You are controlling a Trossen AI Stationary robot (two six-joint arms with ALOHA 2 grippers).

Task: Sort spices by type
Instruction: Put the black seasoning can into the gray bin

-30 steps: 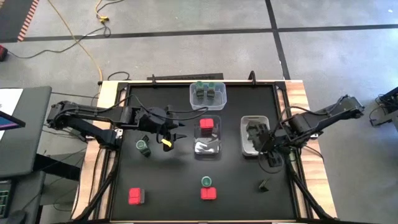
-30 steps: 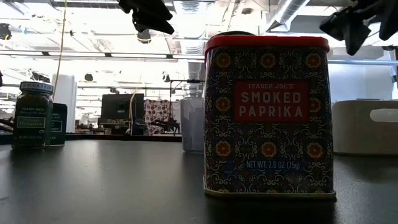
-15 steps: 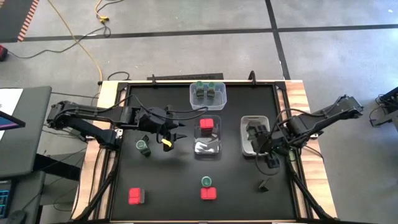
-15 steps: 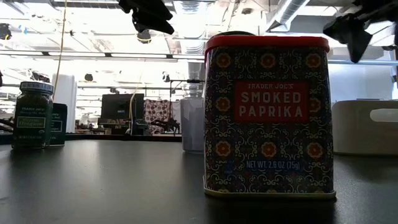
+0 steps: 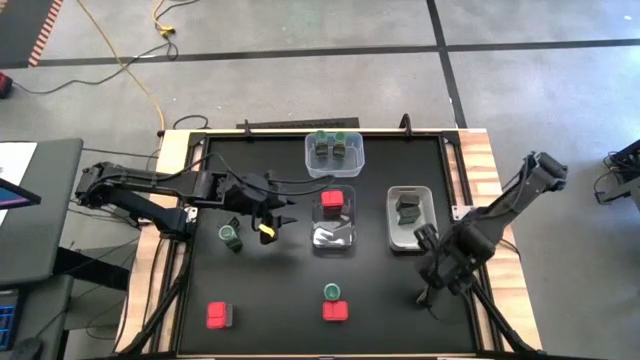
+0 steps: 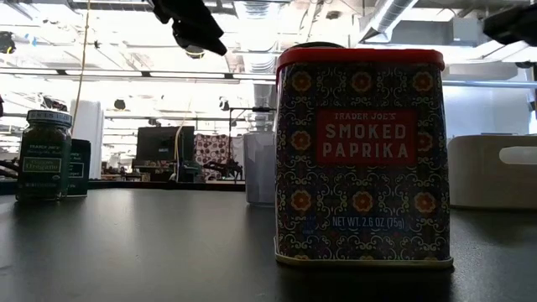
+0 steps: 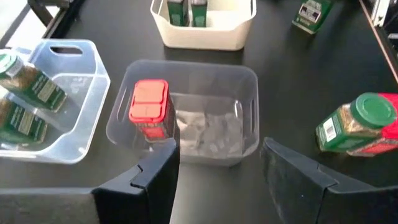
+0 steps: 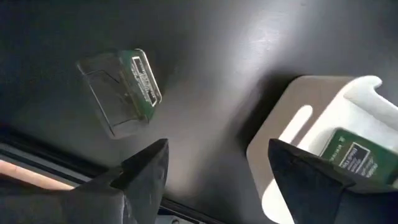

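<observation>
Overhead view of a black table [image 5: 300, 290] holding three tubs. The far clear tub [image 5: 334, 152] contains two green-lidded jars [image 5: 322, 148]; the middle clear tub [image 5: 333, 222] contains one red tin [image 5: 333, 201]; the white tub [image 5: 410, 217] on the right holds at least one dark box [image 5: 408, 209], its full count not discernible. Loose on the table: two further green-lidded jars, one at left [image 5: 230, 235] and one near the front [image 5: 332, 291]; two further red tins, one at front left [image 5: 218, 316] and one [image 5: 335, 311] just beside the front jar; and one dark box [image 5: 425, 297] at front right. Counted totals: four jars, three red tins, at least two dark boxes. The left gripper [image 5: 281, 214] hangs above the table between the left jar and the middle tub, fingers [image 7: 146, 177] spread and empty. The right gripper [image 5: 430, 275] hangs over the front right of the table, near the loose dark box, fingers [image 8: 146, 171] spread and empty. In the table-level view the front red tin [image 6: 361, 155] reads "Smoked Paprika".
</observation>
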